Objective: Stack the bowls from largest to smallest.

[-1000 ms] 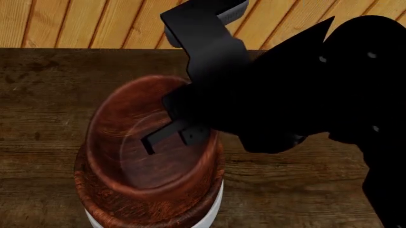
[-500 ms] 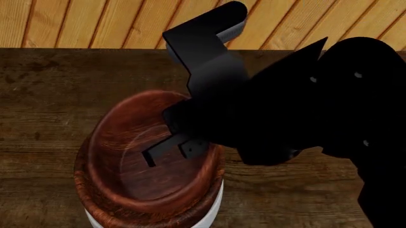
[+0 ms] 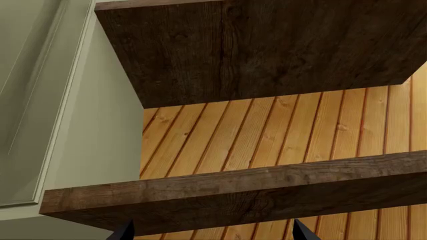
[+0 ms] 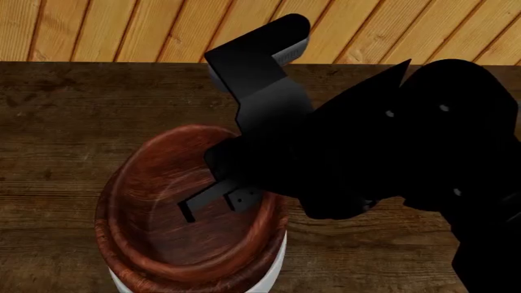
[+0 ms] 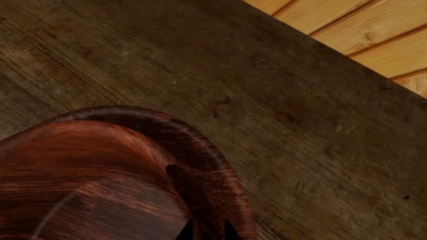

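Observation:
In the head view the smaller wood-grain bowl [image 4: 163, 201] sits tilted inside the larger wood-grain bowl [image 4: 110, 244]. Both rest in the white bowl [image 4: 277, 264], of which only a sliver of rim shows, at the near table edge. My right gripper [image 4: 213, 204] is shut on the smaller bowl's right rim, one finger inside and one outside. In the right wrist view the gripper [image 5: 205, 231] pinches that dark rim [image 5: 200, 150]. My left gripper [image 3: 210, 231] is open and empty, its tips wide apart, below the table level. It is not seen in the head view.
The dark wooden table [image 4: 65, 122] spreads to the left and behind the stack. A plank wall rises past its far edge. The left wrist view shows dark wooden boards [image 3: 267, 50], a plank wall [image 3: 267, 130] and a pale green panel [image 3: 40, 100].
My right gripper has come down with the smaller wood bowl. The bowl has sunk deeper into the larger wood bowl and is less tilted.

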`<state>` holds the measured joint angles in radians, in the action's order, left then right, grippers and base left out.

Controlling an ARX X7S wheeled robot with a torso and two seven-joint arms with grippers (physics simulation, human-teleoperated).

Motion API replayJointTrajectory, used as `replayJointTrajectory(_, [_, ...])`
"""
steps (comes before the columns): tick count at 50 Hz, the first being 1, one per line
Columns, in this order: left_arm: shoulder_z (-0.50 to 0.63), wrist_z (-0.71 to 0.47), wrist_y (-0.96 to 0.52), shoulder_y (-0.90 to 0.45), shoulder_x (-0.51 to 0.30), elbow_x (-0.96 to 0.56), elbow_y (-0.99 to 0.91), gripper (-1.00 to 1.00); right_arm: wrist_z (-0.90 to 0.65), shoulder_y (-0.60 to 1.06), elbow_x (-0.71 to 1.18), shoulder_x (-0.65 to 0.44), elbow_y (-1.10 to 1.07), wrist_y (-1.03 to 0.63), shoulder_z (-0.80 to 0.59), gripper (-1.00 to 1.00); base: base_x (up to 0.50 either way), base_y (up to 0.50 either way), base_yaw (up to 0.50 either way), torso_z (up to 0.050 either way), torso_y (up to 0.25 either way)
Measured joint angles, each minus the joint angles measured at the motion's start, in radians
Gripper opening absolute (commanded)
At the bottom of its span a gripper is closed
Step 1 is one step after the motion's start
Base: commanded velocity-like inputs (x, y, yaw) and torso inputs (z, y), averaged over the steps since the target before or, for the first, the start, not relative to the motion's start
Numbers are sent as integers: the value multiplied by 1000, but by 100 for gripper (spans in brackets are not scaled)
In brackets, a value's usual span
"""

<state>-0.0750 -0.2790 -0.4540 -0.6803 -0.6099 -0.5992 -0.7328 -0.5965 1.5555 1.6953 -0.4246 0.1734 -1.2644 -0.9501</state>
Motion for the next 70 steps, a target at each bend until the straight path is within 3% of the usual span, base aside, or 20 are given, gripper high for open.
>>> replayJointTrajectory(5, [0, -1, 0, 0, -1, -1, 0, 100, 2, 1, 0, 1, 2, 1, -4, -100, 0, 0, 0, 0, 0])
replayJointTrajectory(6, [0, -1, 0, 0, -1, -1, 0, 100, 2, 1, 0, 1, 2, 1, -4, 100, 0, 0, 0, 0, 0])
replayJointTrajectory(43, [-5, -10, -3, 5, -12, -15, -10, 100, -15, 68, 34, -28, 6, 14, 27, 100, 0, 0, 0, 0, 0])
replayJointTrajectory(70, [-45, -10, -53, -9, -59, -95, -26, 100, -208, 64, 216, -284, -155, 89, 164, 100, 0, 0, 0, 0, 0])
